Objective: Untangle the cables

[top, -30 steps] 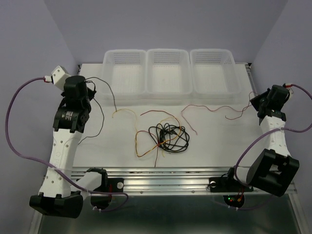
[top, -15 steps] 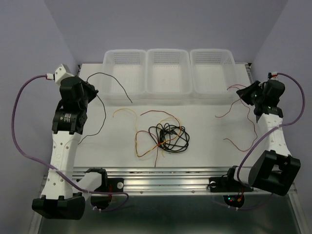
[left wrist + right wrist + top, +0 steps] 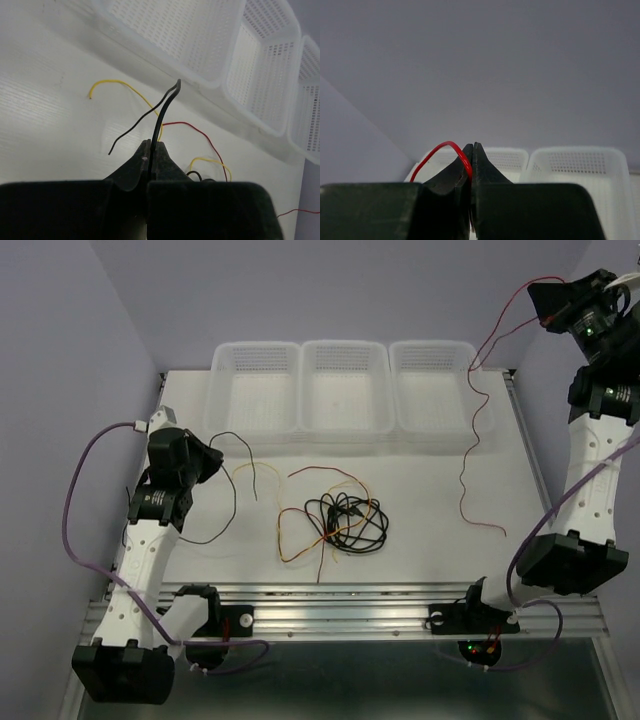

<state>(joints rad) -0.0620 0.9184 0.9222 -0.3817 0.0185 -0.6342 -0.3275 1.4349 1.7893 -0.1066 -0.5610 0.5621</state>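
A tangle of black, red and yellow cables [image 3: 340, 520] lies mid-table. My left gripper [image 3: 212, 457] is shut on a separate black cable [image 3: 232, 495], which loops on the table at left; in the left wrist view the black cable [image 3: 161, 116] rises bent from the shut gripper [image 3: 152, 145]. My right gripper [image 3: 545, 295] is raised high at the back right, shut on a red cable [image 3: 468, 450] that hangs down to the table. In the right wrist view the red cable [image 3: 440, 149] arcs out of the shut gripper [image 3: 472, 147].
Three white mesh baskets [image 3: 343, 385] stand in a row along the table's back; they also show in the left wrist view [image 3: 210, 45]. A metal rail [image 3: 330, 605] runs along the near edge. Thick purple arm cables [image 3: 75, 530] hang at both sides.
My right gripper has lifted high up and back with the red cable, which now hangs free of the tangle. My left gripper has moved nearer and rightward with the black cable.
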